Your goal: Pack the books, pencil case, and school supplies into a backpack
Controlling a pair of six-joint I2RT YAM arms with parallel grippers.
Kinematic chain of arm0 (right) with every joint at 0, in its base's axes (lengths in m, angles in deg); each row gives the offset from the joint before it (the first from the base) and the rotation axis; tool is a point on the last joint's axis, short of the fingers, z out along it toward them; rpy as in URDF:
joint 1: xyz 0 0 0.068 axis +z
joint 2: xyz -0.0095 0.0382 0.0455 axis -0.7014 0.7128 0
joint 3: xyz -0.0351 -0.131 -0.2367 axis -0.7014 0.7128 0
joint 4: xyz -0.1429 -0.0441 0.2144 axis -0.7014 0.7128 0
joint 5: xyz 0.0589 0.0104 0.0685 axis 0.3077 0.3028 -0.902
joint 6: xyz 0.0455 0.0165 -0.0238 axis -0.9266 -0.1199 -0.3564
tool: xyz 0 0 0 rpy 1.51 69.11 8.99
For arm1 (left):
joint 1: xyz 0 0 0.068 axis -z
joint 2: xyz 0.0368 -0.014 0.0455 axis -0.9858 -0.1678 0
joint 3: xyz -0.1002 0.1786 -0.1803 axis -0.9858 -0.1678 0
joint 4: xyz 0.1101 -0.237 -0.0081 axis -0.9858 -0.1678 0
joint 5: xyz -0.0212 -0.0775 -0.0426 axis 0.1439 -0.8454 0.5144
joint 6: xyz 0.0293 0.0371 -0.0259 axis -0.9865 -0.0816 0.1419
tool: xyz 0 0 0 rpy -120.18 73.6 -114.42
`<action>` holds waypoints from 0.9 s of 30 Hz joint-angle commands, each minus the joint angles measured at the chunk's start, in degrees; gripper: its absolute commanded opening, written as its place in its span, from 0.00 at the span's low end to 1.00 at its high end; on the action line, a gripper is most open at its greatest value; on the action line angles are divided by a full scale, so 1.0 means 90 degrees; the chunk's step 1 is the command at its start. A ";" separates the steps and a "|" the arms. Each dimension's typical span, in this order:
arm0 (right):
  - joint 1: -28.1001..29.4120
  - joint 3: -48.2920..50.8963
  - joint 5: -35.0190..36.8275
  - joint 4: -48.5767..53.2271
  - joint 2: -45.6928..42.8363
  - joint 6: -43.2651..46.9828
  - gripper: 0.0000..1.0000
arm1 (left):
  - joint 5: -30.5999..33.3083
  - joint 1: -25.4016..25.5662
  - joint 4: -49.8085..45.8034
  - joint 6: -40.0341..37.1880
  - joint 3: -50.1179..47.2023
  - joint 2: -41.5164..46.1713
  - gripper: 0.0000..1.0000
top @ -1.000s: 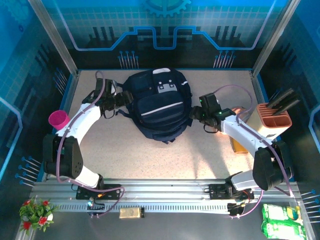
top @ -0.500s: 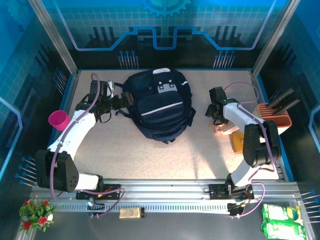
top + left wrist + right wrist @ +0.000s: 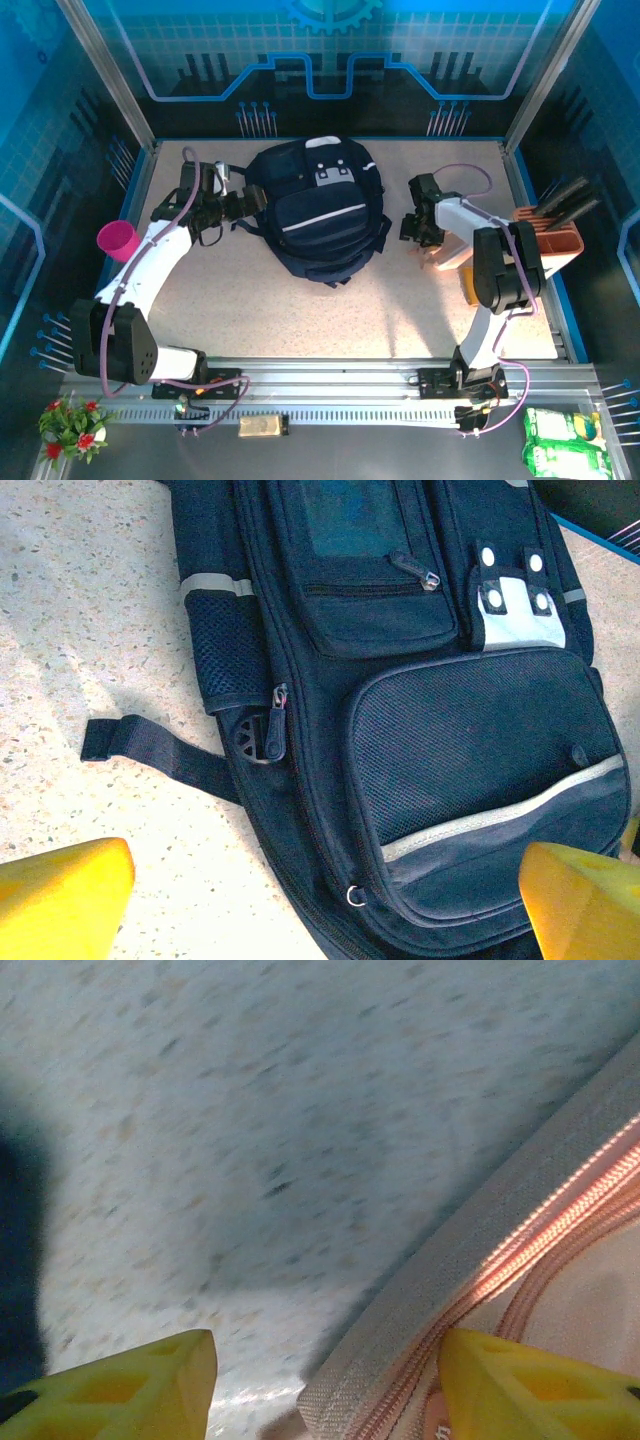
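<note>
From above, your backpack (image 3: 318, 215) lay flat mid-table, dark navy with white-grey patches and a pale stripe, its black strap trailing left. Your left claw (image 3: 240, 205) sat just beside its left edge, and your right claw (image 3: 415, 230) hung to the right of the bag, over the near end of the pinkish-beige pencil case (image 3: 448, 258). In your left wrist view, the yellow fingers (image 3: 60, 895) stood spread wide with nothing between them, above the bag's mesh pocket and side zip. In your right wrist view, which was blurred, the fingers (image 3: 130, 1380) stood partly apart astride the pouch's zipped edge, one over bare table (image 3: 250, 1110), one over the fabric; whether they touched it could not be told.
</note>
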 commanded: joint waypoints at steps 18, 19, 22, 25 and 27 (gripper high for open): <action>0.0859 0.1846 0.0114 0.0761 -0.3172 -0.1572 0.68 | -0.0419 -0.0047 0.0006 -0.0029 -0.0035 0.0080 0.99; 0.0809 0.2075 0.0228 0.0866 -0.3268 -0.1887 0.68 | -0.0435 -0.0042 0.0000 -0.0041 -0.0035 0.0080 0.99; 0.0541 0.2467 0.0427 0.1005 -0.3599 -0.2650 0.67 | -0.0512 -0.0041 0.0013 -0.0060 -0.0035 0.0075 0.99; 0.0324 0.2812 0.0587 0.0990 -0.3894 -0.3057 0.66 | -0.0581 -0.0028 0.0041 -0.0044 -0.0021 0.0053 0.99; 0.0202 0.2976 0.0532 0.0839 -0.3970 -0.3163 0.66 | -0.0606 -0.0023 0.0047 -0.0029 -0.0023 0.0034 0.99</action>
